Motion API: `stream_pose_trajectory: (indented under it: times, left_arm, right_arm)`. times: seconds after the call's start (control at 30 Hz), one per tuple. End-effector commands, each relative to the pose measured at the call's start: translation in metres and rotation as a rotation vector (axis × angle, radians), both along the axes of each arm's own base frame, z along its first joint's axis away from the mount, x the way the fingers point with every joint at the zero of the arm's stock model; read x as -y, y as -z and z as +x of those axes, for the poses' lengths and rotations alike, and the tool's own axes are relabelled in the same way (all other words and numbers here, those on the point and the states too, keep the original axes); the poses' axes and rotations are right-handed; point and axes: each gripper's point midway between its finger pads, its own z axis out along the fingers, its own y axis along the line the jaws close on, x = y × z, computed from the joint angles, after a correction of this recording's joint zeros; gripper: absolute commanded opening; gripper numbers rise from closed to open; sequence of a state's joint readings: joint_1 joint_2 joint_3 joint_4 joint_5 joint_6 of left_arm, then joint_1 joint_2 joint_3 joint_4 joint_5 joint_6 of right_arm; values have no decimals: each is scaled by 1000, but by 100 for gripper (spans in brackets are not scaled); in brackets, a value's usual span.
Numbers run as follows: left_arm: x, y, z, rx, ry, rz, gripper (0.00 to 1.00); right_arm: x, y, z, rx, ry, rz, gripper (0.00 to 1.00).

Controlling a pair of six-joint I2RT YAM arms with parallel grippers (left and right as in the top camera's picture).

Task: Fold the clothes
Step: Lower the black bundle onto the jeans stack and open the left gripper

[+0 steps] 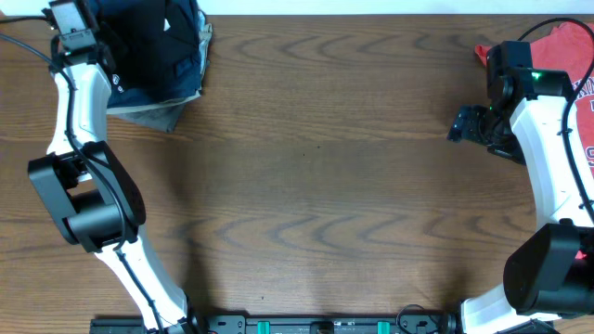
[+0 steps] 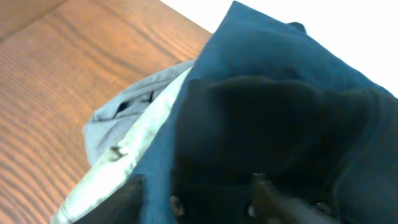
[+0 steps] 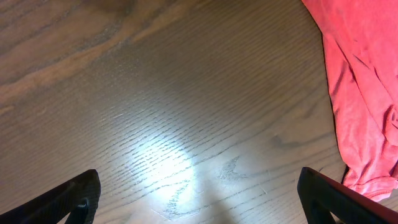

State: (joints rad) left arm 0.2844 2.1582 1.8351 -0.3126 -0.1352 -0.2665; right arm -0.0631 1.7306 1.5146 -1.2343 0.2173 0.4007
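Clothes [image 1: 158,46] lie bunched, dark over pale grey; right gripper [image 3: 198,180] gapes empty, left gripper [image 2: 198,186] hold unclear.

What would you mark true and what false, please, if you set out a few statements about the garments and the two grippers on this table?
1. The coral-red T-shirt lies at the far right corner of the brown wooden table. True.
2. The right gripper is shut on the red shirt. False: its jaws stand wide open over bare wood, with the shirt off to one side.
3. A pale grey garment shows from under the pile of dark blue-black clothes. True.
4. The dark pile sits at the middle of the table. False: it lies at the far left corner.
5. The left gripper hangs over the dark pile. True.
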Motion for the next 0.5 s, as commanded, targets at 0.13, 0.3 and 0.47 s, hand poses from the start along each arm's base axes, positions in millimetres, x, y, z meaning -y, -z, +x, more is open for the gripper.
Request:
stream_pose_trajectory:
  times: [0.13, 0.3, 0.47]
  left_arm:
    - [20, -36, 11, 70, 36, 24, 27]
    - [16, -14, 16, 48, 30, 21, 22]
    - [2, 29, 13, -48, 38, 46, 22]
  right_arm:
    - [4, -4, 1, 9, 0, -8, 99]
    - [4, -4, 1, 9, 1, -8, 99]
    - [4, -4, 1, 9, 1, -8, 99]
